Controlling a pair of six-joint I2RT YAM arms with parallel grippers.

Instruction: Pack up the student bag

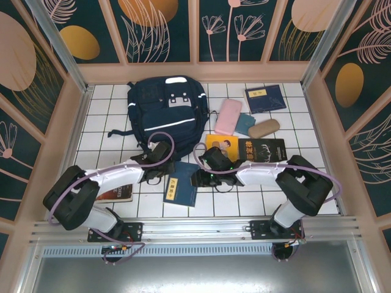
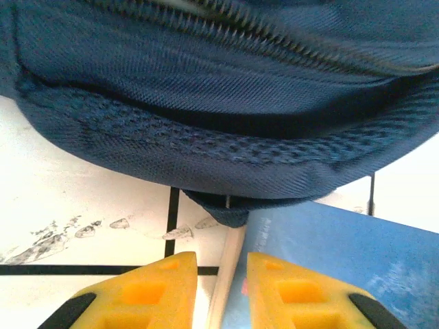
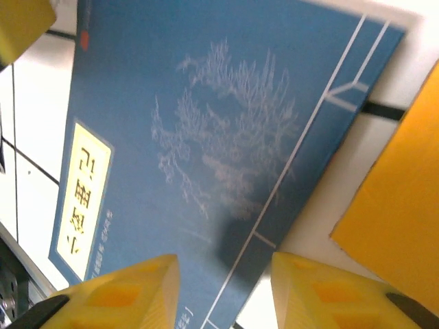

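The student bag [image 1: 165, 113] lies flat at the back left of the tiled table, a large navy backpack with a white stripe. My left gripper [image 1: 162, 154] sits at its near edge; in the left wrist view the bag's fabric [image 2: 219, 103] looms just ahead. The left gripper's [image 2: 221, 257] yellow fingers stand narrowly open over the pale page edge of a blue book [image 2: 329, 253]. My right gripper [image 1: 200, 178] hovers at that blue book's [image 1: 181, 190] right side. In the right wrist view the right gripper [image 3: 223, 259] is open above the blue book's cover [image 3: 206, 137], gripping nothing.
A yellow book [image 1: 223, 146] and a black book [image 1: 263, 149] lie right of centre. Behind them are a pink case [image 1: 228, 116], a teal item [image 1: 246, 124], a tan case [image 1: 263, 128] and a navy book [image 1: 264, 97]. Another book [image 1: 116, 194] lies under the left arm.
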